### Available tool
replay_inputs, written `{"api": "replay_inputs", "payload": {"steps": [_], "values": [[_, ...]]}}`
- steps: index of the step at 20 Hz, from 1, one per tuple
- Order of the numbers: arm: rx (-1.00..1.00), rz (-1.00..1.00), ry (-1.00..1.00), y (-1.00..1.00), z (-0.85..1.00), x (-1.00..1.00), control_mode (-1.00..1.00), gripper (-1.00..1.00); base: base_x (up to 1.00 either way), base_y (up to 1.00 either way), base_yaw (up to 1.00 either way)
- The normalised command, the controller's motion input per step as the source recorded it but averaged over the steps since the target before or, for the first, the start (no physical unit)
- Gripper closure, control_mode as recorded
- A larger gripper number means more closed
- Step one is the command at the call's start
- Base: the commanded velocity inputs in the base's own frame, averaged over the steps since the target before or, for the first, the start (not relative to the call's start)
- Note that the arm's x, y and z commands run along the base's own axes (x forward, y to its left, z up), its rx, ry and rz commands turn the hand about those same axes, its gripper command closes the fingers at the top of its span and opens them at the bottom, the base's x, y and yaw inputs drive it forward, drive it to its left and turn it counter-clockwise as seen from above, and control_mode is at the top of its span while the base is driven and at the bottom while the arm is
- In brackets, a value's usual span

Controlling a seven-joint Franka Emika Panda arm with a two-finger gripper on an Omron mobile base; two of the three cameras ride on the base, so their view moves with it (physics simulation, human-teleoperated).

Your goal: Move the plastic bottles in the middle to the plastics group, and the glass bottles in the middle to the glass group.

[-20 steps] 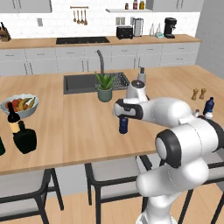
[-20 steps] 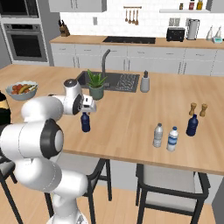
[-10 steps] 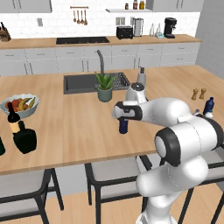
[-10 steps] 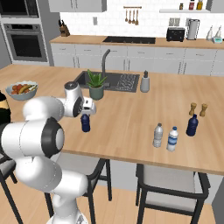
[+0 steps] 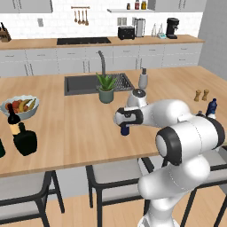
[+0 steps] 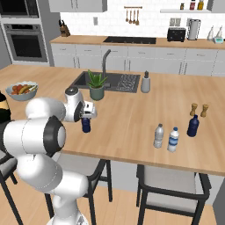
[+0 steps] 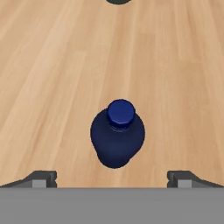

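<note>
We are looking at the gripper (image 7: 112,177) hanging right above the dark navy bottle (image 7: 117,139), fingers spread wide apart, one fingertip (image 7: 41,178) on each side of it and nothing between them being squeezed (bottle is standing upright on the wooden counter (image 7: 52,65), cap pointing up at the hand). In the left base view the gripper (image 5: 125,122) is sitting on top of the navy bottle (image 5: 124,130), hiding most of it; same in the right base view, gripper (image 6: 87,115) over bottle (image 6: 86,125).

Far off to the hand's right we are seeing the clear bottle with white cap (image 6: 158,136) standing just beside the blue-topped pale bottle (image 6: 173,139), with another dark blue bottle (image 6: 192,125) near the salt and pepper shakers (image 6: 198,110). Far to the hand's left we are seeing the squat black flask (image 5: 25,138) touching or nearly touching the wine bottle with tan label (image 5: 13,120), just in front of the fruit bowl (image 5: 18,106). Beyond the hand, a potted plant (image 5: 106,87) is standing at the sink edge.
</note>
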Motion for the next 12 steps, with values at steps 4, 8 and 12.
{"api": "replay_inputs", "payload": {"steps": [4, 8, 12], "values": [[0.0, 0.0, 0.0, 0.0, 0.0, 0.27, -1.0, -1.0, 0.0, 0.0, 0.0], [0.0, 0.0, 0.0, 0.0, -0.03, 0.2, -1.0, -1.0, 0.0, 0.0, 0.0], [0.0, 0.0, 0.0, 0.0, -0.07, 0.09, -1.0, -1.0, 0.0, 0.0, 0.0]]}}
